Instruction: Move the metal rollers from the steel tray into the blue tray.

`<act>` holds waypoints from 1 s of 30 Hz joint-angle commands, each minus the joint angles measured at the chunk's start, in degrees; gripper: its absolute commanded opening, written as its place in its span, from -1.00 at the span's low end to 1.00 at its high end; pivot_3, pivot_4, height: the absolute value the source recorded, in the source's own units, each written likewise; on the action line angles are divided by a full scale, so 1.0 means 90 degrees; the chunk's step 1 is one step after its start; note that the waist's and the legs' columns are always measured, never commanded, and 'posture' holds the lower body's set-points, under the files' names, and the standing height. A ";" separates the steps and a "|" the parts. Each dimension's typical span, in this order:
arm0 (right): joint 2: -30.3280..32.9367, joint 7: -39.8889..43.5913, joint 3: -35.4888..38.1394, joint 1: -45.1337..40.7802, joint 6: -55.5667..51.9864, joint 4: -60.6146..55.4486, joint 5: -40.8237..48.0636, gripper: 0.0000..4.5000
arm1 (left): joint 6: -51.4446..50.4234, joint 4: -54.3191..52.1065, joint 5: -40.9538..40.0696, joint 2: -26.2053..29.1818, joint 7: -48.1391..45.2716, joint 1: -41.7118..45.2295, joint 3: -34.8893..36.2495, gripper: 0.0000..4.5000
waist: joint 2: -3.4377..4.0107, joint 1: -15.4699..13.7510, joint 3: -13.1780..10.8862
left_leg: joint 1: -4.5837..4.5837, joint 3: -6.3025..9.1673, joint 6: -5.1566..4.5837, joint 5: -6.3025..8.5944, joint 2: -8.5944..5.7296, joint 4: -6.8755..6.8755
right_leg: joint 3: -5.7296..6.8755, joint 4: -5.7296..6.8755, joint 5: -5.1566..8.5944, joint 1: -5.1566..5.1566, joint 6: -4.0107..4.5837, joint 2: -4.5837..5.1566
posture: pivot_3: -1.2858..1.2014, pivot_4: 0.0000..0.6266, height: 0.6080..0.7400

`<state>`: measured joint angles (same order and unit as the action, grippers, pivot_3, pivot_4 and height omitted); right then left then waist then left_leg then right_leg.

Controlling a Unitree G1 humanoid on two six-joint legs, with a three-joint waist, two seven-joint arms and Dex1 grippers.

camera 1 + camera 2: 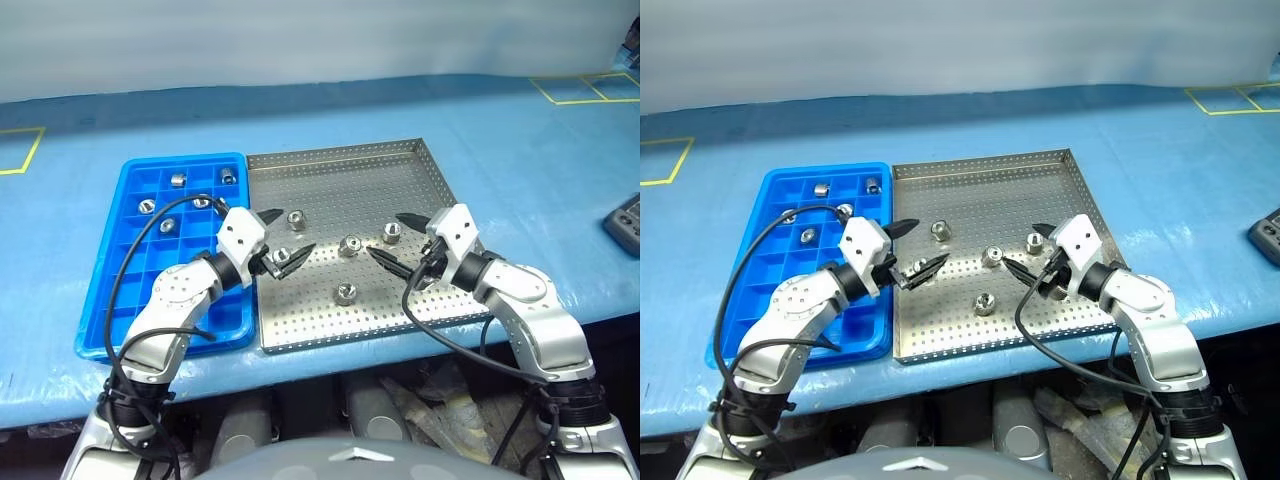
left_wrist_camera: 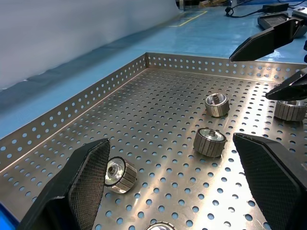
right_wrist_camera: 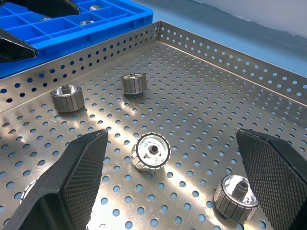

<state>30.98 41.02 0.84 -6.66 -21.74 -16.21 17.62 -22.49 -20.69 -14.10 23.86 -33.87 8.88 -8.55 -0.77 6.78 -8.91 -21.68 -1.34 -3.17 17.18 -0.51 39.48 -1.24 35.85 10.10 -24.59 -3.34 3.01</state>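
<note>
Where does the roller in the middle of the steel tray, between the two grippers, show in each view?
Left eye: middle roller, tray centre.
Right eye: same spot.
Left wrist: nearer of the two rollers ahead.
Right wrist: central roller, face toward camera.
Shared landmark: steel tray rim.

1. A workshop or robot test lab: the tabletop (image 1: 520, 150) wears a blue mat marked with yellow tape squares (image 1: 590, 88).
2. Industrial parts trays sit on it: a perforated steel tray (image 1: 400, 190) and a compartmented blue tray (image 1: 110, 290).
3. A handheld controller (image 1: 625, 225) lies at the tabletop's edge.
</note>
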 commanded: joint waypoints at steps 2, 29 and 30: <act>0.0050 0.0001 0.0068 -0.0116 -0.0007 -0.0159 0.0057 0.99 | 0.0095 -0.0275 -0.0063 -0.0033 -0.0095 0.0000 -0.0047 1.00 | 0.0000 0.0002 0.0000 | 0.0000 0.0000 0.0000 0.0000 0.0000 0.0000 | 0.0000 0.0000 0.0000 0.0000 0.0000 0.0000 | -0.14 -0.52 1.00; -0.0052 -0.0064 -0.0027 -0.0243 0.0090 0.0013 -0.0166 0.99 | 0.0014 -0.0176 0.0937 -0.0579 0.1171 0.0323 -0.0120 1.00 | 0.0000 -0.0059 0.0001 | 0.0000 0.0001 0.0000 0.0000 -0.0001 0.0004 | 0.0000 0.0002 -0.0004 0.0002 -0.0005 0.0001 | -0.13 -0.52 1.00; -0.0058 -0.0066 -0.0031 -0.0241 0.0096 0.0014 -0.0173 0.99 | -0.0054 -0.0134 0.0948 -0.0671 0.1285 0.0405 -0.0101 1.00 | 0.0000 -0.0062 0.0000 | 0.0000 0.0001 0.0000 0.0000 -0.0001 0.0005 | 0.0000 0.0003 -0.0004 0.0002 -0.0005 0.0000 | -0.13 -0.52 1.00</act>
<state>30.62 40.85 0.41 -8.05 -21.81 -15.54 16.06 -22.55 -20.91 -6.56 18.69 -23.89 11.20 -10.03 -0.77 6.23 -8.91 -21.68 -1.34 -3.17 17.18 -0.52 39.52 -1.24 35.88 10.06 -24.57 -3.38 3.02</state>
